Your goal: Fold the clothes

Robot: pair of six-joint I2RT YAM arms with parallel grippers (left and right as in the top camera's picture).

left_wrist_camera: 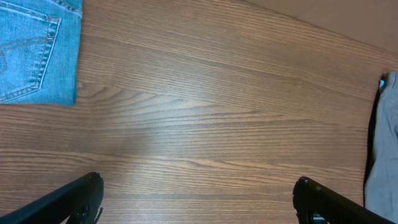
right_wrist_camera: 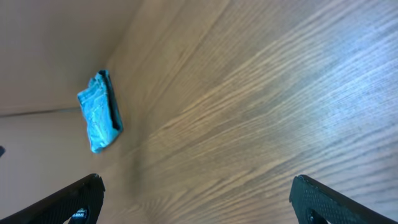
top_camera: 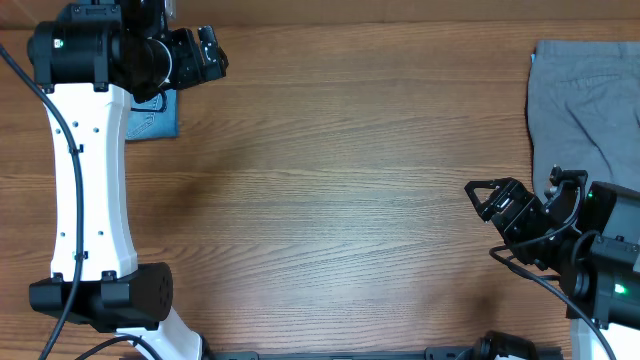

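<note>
I hold left gripper (left_wrist_camera: 199, 205) and right gripper (right_wrist_camera: 198, 200) wide open, empty. Jeans (left_wrist_camera: 37, 50) sit folded beyond left; grey trousers (top_camera: 580, 90), beside right, need grasping next.

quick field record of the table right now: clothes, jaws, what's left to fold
jeans: folded into a compact stack, far-left part of the table, partly under the left arm
grey trousers: lying flat at the far right, cut off by the frame edge
left jaws: open, empty, beside the jeans
right jaws: open, empty, over bare wood near the trousers
table: wood, bare in the middle
left to fold: likely the trousers
</note>
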